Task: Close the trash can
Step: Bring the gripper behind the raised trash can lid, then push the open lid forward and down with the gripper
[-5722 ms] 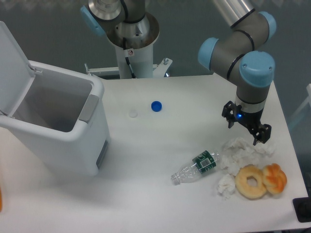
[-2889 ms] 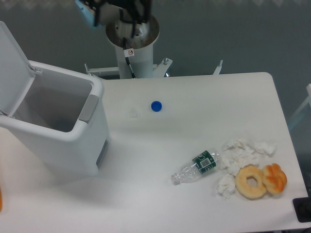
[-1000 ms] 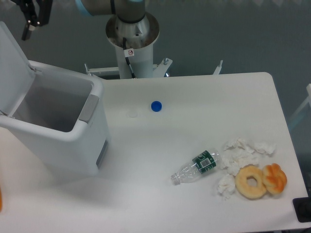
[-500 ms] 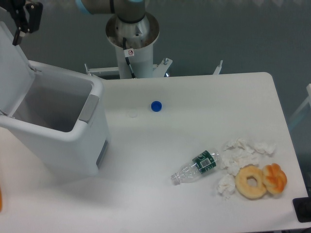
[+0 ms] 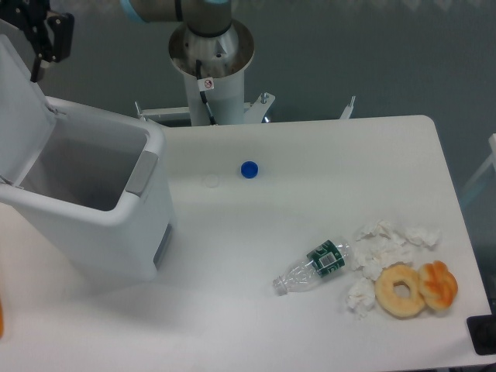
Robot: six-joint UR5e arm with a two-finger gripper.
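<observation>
Black against the grey backdrop, the gripper (image 5: 40,35) hangs at the top left corner, right at the upper edge of the raised lid (image 5: 19,108); whether its fingers are parted or grip anything cannot be told. Below it, the white trash can (image 5: 93,205) stands open on the table's (image 5: 310,225) left side.

trash can (image 5: 93,225): white, grey latch tab. bench (image 5: 310,186): white. cap (image 5: 249,169): blue; bottle (image 5: 314,266): clear, green label; end effector (image 5: 43,35): black.

The trash can (image 5: 93,209) sits at the desk's (image 5: 310,155) left; bottle (image 5: 314,266), tissues (image 5: 384,240) and doughnuts (image 5: 415,288) lie front right.
</observation>
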